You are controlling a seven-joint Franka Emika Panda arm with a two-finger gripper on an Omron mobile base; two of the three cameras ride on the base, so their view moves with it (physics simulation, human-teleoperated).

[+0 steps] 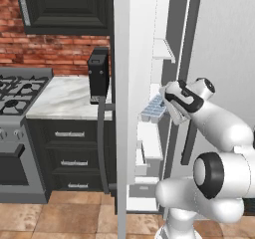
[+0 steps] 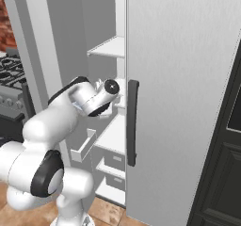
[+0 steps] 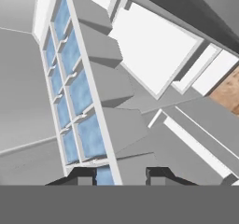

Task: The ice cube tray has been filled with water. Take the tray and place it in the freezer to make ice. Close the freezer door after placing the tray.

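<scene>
The ice cube tray [image 1: 152, 109] is white with pale blue water-filled cells, and it hangs inside the open freezer [image 1: 160, 51] above a white shelf [image 1: 148, 136]. My gripper [image 1: 163, 105] reaches in from the right and is shut on the tray's near end. In the hand view the tray [image 3: 74, 92] runs away from the fingertips [image 3: 83, 177], and its rim sits between them at my gripper [image 3: 119, 176]. The freezer door [image 1: 125, 83] stands swung open on the left, with its dark bar handle [image 1: 102, 143] facing the counter. In the right base view my wrist [image 2: 94, 98] is inside the freezer [image 2: 109, 47].
A dark toaster [image 1: 98, 73] stands on the marble counter [image 1: 60, 97] just left of the open door. A stove [image 1: 17, 91] is further left. The plain fridge door [image 2: 183, 102] with its dark handle [image 2: 132, 122] is shut on the right. White drawers [image 2: 113, 161] sit low in the freezer.
</scene>
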